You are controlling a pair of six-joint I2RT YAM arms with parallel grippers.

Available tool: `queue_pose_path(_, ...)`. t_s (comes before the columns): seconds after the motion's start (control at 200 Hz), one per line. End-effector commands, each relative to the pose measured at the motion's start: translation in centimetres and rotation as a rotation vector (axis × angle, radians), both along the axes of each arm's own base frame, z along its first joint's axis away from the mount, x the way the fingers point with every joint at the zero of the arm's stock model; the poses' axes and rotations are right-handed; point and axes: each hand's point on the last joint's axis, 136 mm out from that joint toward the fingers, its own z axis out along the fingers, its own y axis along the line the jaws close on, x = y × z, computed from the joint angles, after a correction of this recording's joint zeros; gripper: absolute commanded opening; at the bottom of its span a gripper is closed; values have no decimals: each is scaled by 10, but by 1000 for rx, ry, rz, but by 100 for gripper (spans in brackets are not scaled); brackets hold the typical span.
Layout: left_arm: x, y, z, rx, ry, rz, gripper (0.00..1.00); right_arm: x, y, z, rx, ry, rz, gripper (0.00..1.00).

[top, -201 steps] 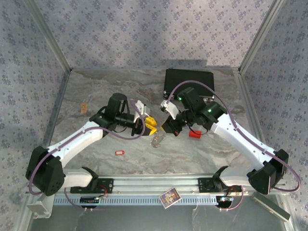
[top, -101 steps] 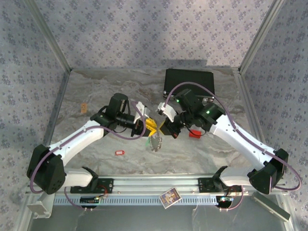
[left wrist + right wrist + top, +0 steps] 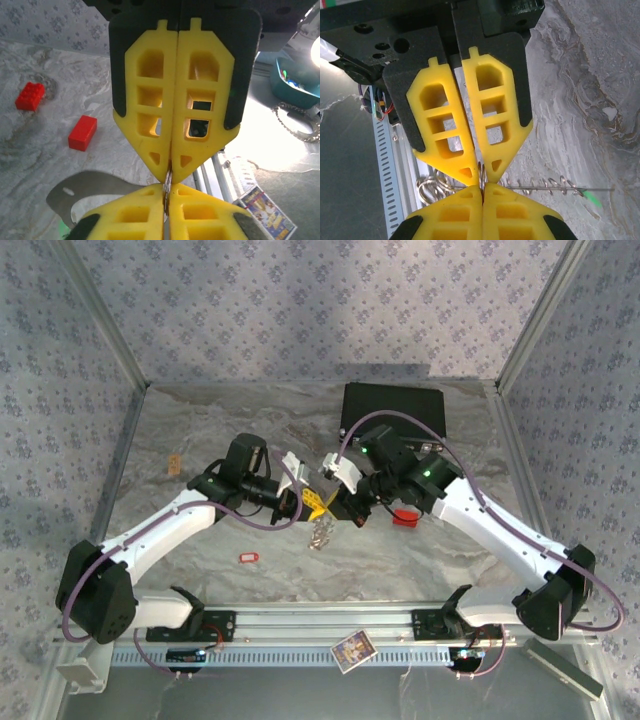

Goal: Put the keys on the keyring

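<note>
**Near edge of the table [image 3: 180, 430].** A printed card [image 3: 351, 648] leans on the aluminium rail [image 3: 300, 620] between the two arm bases. Just beyond the rail, left of the middle, the red-tagged key [image 3: 248, 557] lies flat on the marbled surface, well apart from both arms.

**Middle of the table.** The left gripper [image 3: 318, 504] and the right gripper [image 3: 338, 508] meet tip to tip above the surface. In the wrist views, each pair of yellow fingers [image 3: 150, 81] is pressed together and pinches a thin edge of metal at the tips. Both pincers are closed on the keyring [image 3: 320, 531], whose silvery loops hang below the meeting point, over the middle of the table. The right wrist view shows the ring's wire coils beside the fingertips. A thin straight piece with a green end [image 3: 592, 198] runs off to the right, too blurred to identify. A red block [image 3: 404, 519] lies on the surface just right of the right gripper.

**Far edge, right of the middle.** A black box [image 3: 393, 408] sits flat against the back wall.
</note>
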Motion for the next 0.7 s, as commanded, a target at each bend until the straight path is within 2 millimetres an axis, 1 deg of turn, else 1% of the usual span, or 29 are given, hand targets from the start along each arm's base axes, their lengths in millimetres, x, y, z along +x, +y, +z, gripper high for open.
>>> queue_pose_path(0.0,-8,-3,21,-53,-29,-64,1,7,10,18,45,-49,3,0)
queue_pose_path(0.06,-8,-2,20,-43,-22,-60,0,7,9,18,44,-48,-1,0)
queue_pose_path(0.12,-5,-2,19,-24,-14,-38,0,10,5,15,30,-40,-25,0)
queue_pose_path(0.165,-2,-2,20,-9,-2,-6,0,15,-2,12,14,-27,-63,21)
queue_pose_path(0.19,1,-2,19,4,3,19,0,19,-8,11,6,-25,-92,29)
queue_pose_path(0.25,14,-1,15,57,17,121,0,27,-25,9,-8,-25,-164,40)
queue_pose_path(0.29,28,0,12,104,47,224,0,31,-35,11,2,-32,-204,42)
queue_pose_path(0.355,43,4,9,169,106,354,0,36,-49,18,36,-75,-256,42)
queue_pose_path(0.375,48,5,7,188,121,391,0,36,-50,25,56,-101,-262,42)
queue_pose_path(0.38,49,6,6,193,126,401,0,35,-51,19,47,-94,-263,42)
queue_pose_path(0.39,51,7,6,201,133,419,0,33,-52,17,47,-96,-263,41)
queue_pose_path(0.455,59,12,3,258,176,522,0,26,-52,18,81,-131,-239,37)
queue_pose_path(0.47,60,13,2,270,188,542,0,23,-50,21,95,-139,-226,36)
queue_pose_path(0.505,63,16,2,289,208,587,0,13,-45,18,116,-143,-190,34)
queue_pose_path(0.54,67,18,4,300,227,637,0,8,-37,22,159,-177,-149,30)
queue_pose_path(0.595,70,19,8,308,271,701,0,-5,-24,16,196,-224,-77,25)
queue_pose_path(0.64,74,20,11,310,316,753,0,-12,-12,10,220,-274,-35,24)
queue_pose_path(0.695,77,20,13,308,390,814,0,-16,2,8,263,-343,0,23)
